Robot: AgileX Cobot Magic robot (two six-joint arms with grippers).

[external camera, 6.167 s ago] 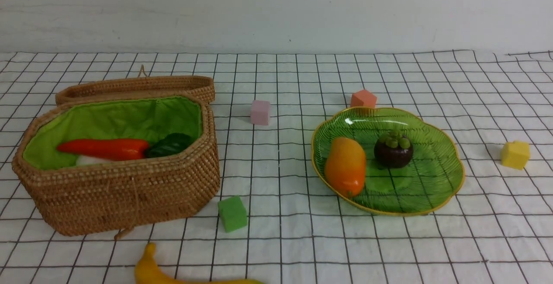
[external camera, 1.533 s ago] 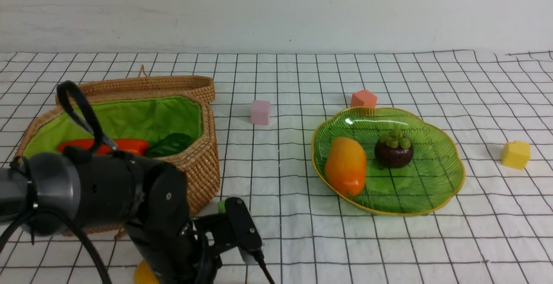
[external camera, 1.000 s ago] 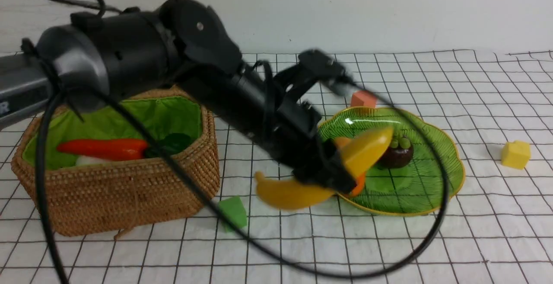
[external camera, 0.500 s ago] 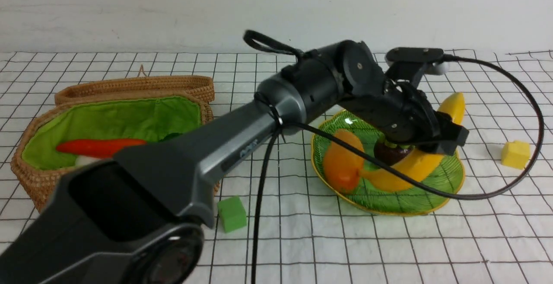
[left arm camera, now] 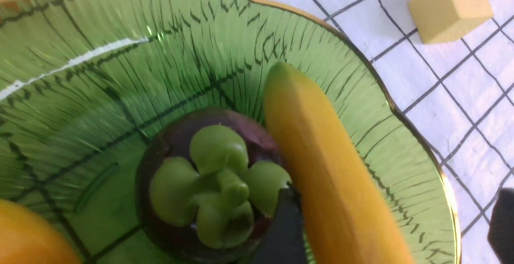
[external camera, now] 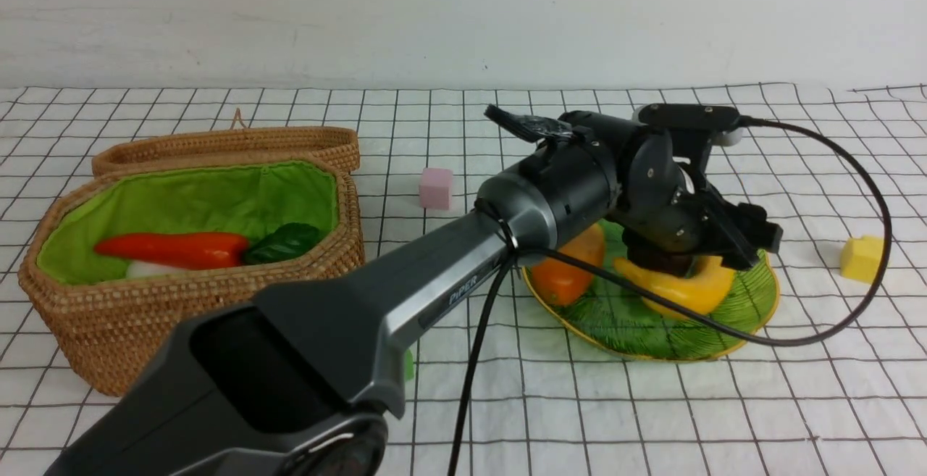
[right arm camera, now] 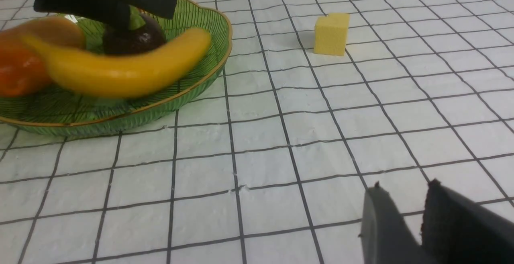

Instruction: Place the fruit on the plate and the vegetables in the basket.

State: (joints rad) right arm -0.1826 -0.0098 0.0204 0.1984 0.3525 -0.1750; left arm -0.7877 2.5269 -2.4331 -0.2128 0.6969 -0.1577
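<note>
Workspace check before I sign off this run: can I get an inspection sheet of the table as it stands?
Surface: white checked cloth, flat.
Job's things: banana, mango and mangosteen lie in the green plate; red pepper and other vegetables, partly hidden, lie in the open basket.
Clutter: pink cube, yellow cube; a green cube mostly hidden behind the arm.
Grippers: left gripper open above the plate, banana between its fingers but apparently released; right gripper low over bare cloth, holding nothing.
Cables: black cable loops across the plate's near edge.
Surroundings: plain white wall.
</note>
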